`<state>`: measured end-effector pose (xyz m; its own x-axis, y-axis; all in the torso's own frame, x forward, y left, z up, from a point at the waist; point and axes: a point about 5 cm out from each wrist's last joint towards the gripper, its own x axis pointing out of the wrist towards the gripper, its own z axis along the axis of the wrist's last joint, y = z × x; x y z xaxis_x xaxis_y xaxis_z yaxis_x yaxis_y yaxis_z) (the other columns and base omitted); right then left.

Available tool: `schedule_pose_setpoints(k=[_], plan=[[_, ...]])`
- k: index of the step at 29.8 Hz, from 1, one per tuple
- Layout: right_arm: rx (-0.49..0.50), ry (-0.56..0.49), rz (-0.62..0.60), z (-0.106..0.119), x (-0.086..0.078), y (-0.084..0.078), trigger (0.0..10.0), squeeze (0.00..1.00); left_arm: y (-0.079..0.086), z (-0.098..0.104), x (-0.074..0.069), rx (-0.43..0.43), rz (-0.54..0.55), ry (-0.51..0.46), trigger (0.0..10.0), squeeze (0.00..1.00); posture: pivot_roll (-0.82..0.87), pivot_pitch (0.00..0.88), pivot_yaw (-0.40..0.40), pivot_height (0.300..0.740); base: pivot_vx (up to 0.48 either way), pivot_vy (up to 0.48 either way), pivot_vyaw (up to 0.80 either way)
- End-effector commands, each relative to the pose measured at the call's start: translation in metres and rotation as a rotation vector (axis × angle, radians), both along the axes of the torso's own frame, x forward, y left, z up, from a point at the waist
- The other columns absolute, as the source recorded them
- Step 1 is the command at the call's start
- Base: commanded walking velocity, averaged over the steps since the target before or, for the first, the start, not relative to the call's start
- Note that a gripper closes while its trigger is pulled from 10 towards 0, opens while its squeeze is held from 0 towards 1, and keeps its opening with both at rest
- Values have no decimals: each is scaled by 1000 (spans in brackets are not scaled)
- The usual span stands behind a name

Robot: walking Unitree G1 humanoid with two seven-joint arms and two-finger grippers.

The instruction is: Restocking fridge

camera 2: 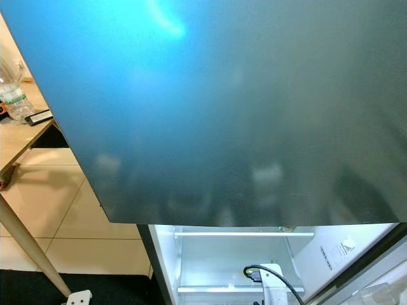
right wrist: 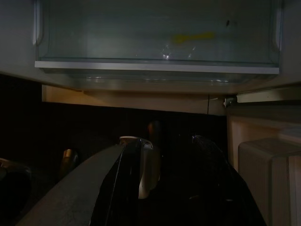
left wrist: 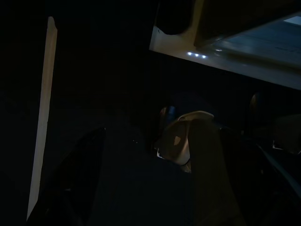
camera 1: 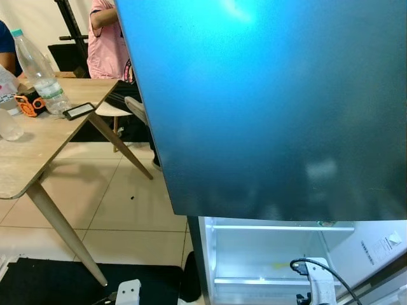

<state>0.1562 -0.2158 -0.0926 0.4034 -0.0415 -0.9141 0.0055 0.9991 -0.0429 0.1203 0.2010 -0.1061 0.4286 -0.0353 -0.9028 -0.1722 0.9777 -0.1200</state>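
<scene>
Overhead, blue fridge door (camera 1: 267, 108) blocks view; table (camera 1: 38, 149) leftward, perhaps cluttered

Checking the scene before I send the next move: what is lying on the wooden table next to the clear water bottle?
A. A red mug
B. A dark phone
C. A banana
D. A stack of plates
B: a dark phone lies flat near the edge of the wooden table, just beside the clear water bottle.

Head cameras look down, close against the fridge door (camera 1: 273, 108).
</scene>
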Motion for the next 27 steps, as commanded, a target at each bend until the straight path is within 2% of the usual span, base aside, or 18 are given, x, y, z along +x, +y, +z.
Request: schedule_pose_setpoints(k=[1,9,13,16,19,21,23,27], plan=[[-3,5,20,0,2,3,10000,0,-3,-2,-3,2,-13,15,10000,0,23,0,18,740,0,0,0],[1,7,16,-1,1,7,10000,0,-2,-2,-4,10,-33,20,10000,0,20,0,21,740,0,0,0],[1,18,6,-3,-5,6,10000,0,0,-1,-2,19,-26,19,10000,0,26,0,18,740,0,0,0],[-14,31,1,-4,-10,1,10000,0,-7,-1,1,7,-38,9,10000,0,1,0,26,740,0,0,0],[-23,38,9,-4,-12,-4,10000,0,-14,-2,2,0,-38,8,10000,0,7,0,-5,740,0,0,0],[-33,40,52,-3,-10,-5,10000,0,-3,-1,-2,-11,32,7,10000,0,37,0,-12,740,0,0,0],[-34,33,51,-2,-7,-6,10000,0,-2,-1,-4,-17,39,5,10000,0,9,0,15,740,0,0,0],[-37,1,26,2,2,-9,10000,0,-1,-3,-10,-22,53,18,10000,0,15,0,13,740,0,0,0]])
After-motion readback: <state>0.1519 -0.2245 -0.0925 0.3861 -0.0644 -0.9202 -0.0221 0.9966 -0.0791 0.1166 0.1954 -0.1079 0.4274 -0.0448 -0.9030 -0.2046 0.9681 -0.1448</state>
